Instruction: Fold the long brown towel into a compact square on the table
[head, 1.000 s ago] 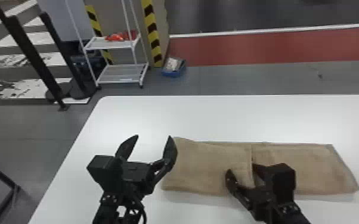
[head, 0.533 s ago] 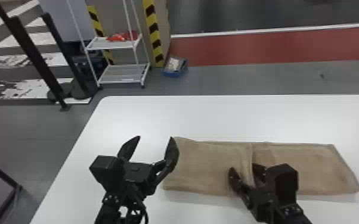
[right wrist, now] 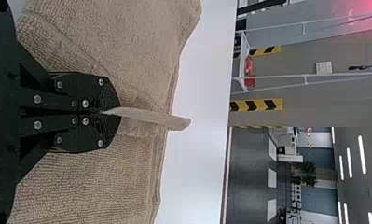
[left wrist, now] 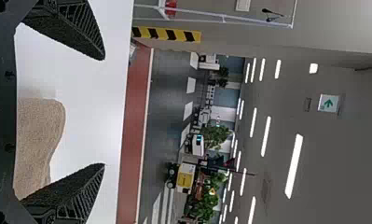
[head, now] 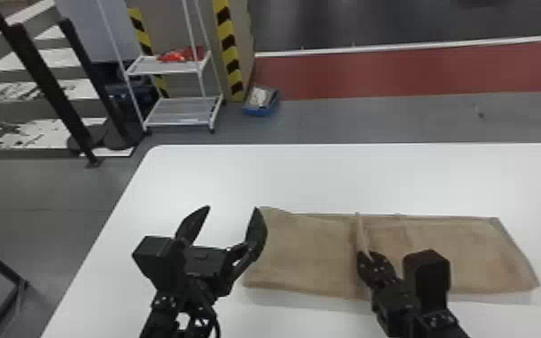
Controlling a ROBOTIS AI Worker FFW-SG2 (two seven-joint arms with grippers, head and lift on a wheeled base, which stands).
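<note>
The brown towel (head: 310, 251) lies in a long strip across the table, with a raised ridge of cloth near its middle. My right gripper (head: 370, 260) is at that ridge, its fingers together on the pinched fabric; in the right wrist view the gripper (right wrist: 110, 113) is shut on a thin upright fold of the towel (right wrist: 113, 42). Beside the towel's left end, my left gripper (head: 233, 215) stands open with nothing between its fingers. In the left wrist view the left gripper (left wrist: 102, 112) has its fingers wide apart, and the towel's end (left wrist: 39, 140) lies beyond them, on the table.
The white table (head: 305, 175) extends behind the towel and to its left, with its rounded far left corner in view. Beyond it on the floor stand a white shelf cart (head: 179, 112), a blue box (head: 261, 102) and black posts (head: 49, 85).
My right gripper has closed on the towel and raised a thin ridge of cloth at its middle. The left gripper has stayed nearly still, open.
</note>
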